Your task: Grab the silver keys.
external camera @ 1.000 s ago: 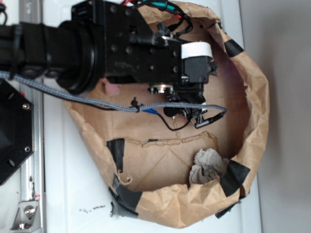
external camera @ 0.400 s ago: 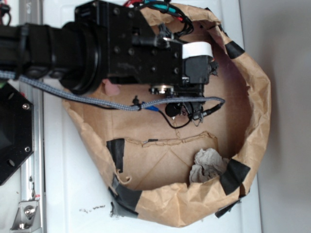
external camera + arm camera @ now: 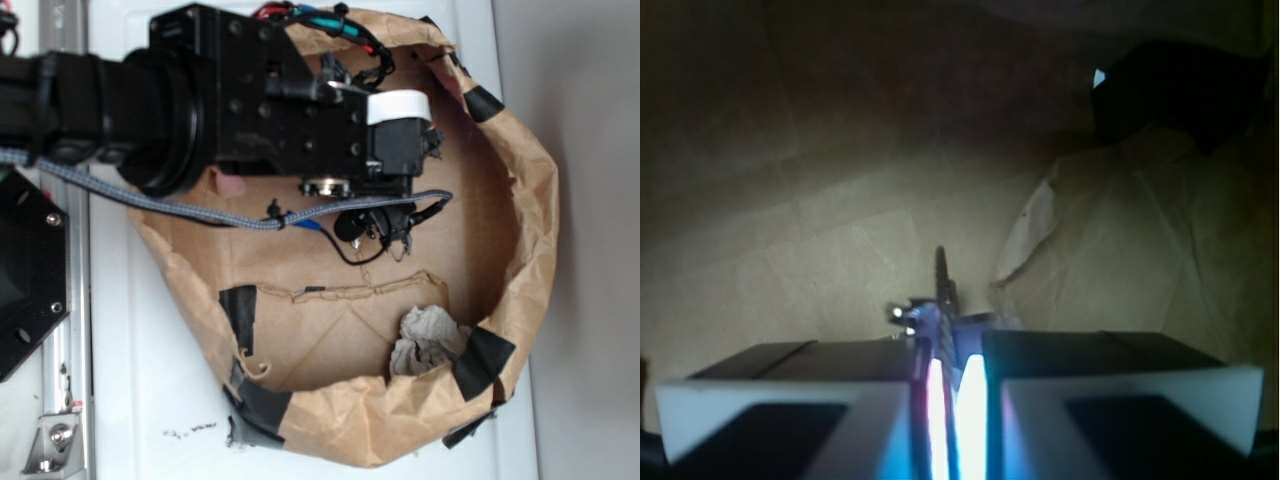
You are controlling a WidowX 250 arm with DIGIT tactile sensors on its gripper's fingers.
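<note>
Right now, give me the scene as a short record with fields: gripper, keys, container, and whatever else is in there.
gripper: gripper, jaws nearly closed on metal
silver keys: silver keys, pinched between the fingertips, sticking out ahead; hidden by the arm in the exterior view
container: brown paper bag, sides rolled down, patched with black tape
other item: crumpled paper wad near the bag's lower right corner
pink item: pink plush, mostly hidden under the arm

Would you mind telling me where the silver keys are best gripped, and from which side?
Grip the clustered key blades, coming straight down from above into the paper bag. In the wrist view the gripper already looks nearly shut on that thin bundle, one key sticking out past the fingertips, so a narrow pinch across the flat blades seems to suit.
</note>
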